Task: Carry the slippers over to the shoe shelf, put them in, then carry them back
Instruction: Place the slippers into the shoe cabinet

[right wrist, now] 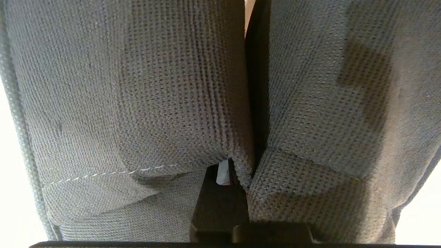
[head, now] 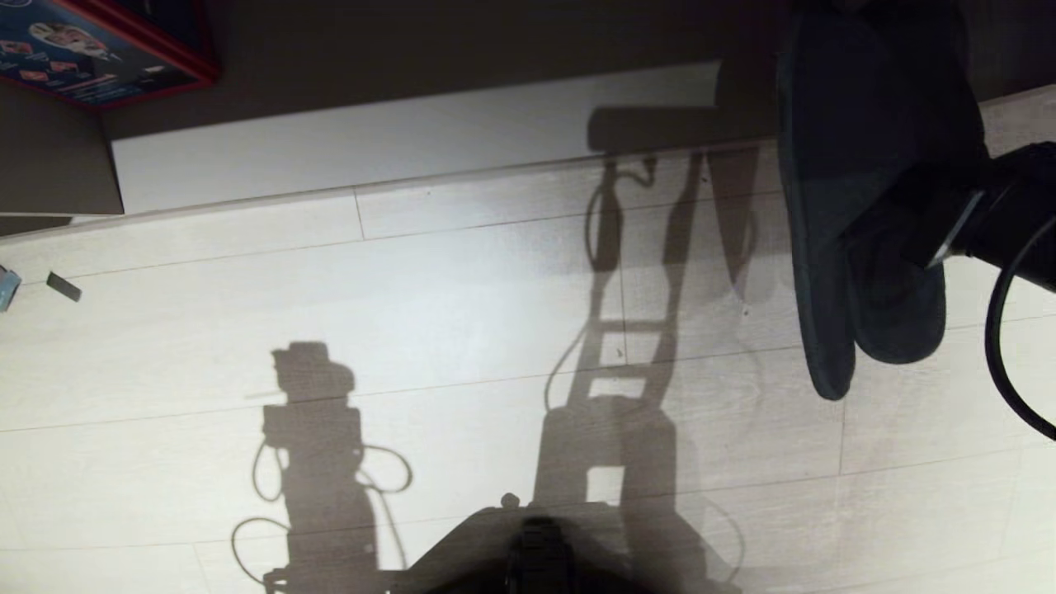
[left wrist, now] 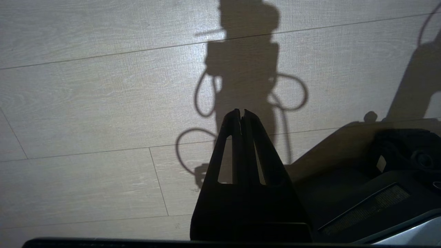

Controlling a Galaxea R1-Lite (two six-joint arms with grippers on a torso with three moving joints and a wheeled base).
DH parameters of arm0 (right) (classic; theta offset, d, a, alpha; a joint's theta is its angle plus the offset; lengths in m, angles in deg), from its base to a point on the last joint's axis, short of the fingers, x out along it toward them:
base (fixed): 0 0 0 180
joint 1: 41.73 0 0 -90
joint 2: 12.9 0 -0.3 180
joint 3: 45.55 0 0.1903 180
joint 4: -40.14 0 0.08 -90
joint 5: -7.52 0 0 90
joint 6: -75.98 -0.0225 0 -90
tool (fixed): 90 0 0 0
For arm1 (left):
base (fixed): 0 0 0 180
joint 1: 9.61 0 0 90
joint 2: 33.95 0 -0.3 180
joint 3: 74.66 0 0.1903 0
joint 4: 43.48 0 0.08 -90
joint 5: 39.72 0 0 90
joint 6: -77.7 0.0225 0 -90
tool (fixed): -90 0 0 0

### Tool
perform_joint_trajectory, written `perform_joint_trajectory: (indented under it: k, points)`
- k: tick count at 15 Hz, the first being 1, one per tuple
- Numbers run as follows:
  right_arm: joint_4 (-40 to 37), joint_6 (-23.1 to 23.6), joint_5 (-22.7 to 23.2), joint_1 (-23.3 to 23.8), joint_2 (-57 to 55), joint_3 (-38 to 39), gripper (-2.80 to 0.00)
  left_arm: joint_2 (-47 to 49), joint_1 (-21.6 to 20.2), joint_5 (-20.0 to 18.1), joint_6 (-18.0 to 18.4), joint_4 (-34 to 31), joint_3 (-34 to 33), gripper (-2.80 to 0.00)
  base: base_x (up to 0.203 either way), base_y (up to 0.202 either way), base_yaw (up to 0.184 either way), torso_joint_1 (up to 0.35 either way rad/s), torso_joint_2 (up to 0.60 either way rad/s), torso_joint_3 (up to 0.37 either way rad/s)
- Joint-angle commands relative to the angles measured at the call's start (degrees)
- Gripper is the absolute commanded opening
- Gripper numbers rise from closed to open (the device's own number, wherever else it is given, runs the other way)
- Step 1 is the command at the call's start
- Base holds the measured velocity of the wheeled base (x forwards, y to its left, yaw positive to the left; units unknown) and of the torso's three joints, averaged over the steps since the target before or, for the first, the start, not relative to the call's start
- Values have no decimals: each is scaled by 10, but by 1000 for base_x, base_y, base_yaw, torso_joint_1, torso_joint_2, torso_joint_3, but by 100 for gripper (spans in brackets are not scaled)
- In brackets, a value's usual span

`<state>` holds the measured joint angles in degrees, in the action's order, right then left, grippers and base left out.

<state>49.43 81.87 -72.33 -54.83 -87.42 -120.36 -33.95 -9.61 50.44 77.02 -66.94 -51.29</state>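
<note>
So the pair of dark grey knit-fabric slide slippers (head: 858,223) is up in the air, hanging off the right gripper (head: 916,239) on the right side of the head view. They dangle long-ways, one end pointing down toward the pale wood-plank floor (head: 462,330) and the other up toward the pale base board (head: 396,140). In the right wrist view you can see why both come along in one grab: the two woven bands (right wrist: 179,103) are bunched side by side and the claw is pinched tight on the fabric where they meet, so a single squeeze carries the pair. My guess is that hanging them by the bands keeps the soles out of the way.

Relative to the slippers, that base board runs off to the left just beyond them, with taupe panels above it. It looks like the low shelf opening, though I can't see enough to be sure. The slippers' top end already overlaps the board's right end in the picture, so I'd say this is the carry-in stage, not yet set down.

Far left of the slippers, a red-edged blue printed box (head: 99,49) sits in the corner. The left gripper (left wrist: 242,119) hangs parked over bare floor, fingers pressed together, holding nothing.
</note>
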Motion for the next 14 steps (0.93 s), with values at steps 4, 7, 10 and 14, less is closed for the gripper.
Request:
perform_joint_trajectory:
  k: [4,7,10,14]
  points:
    - [15,0,-7,-13,-74,-75,-280,0,0,0,0,0,0,-280,0,0,0,0,0,0]
    - [32,2,-15,-14,-104,-125,-280,0,0,0,0,0,0,-280,0,0,0,0,0,0]
    - [15,4,-21,-13,-135,-198,-280,0,0,0,0,0,0,-280,0,0,0,0,0,0]
    - [-25,12,-21,-12,-194,-327,-280,0,0,0,0,0,0,-280,0,0,0,0,0,0]
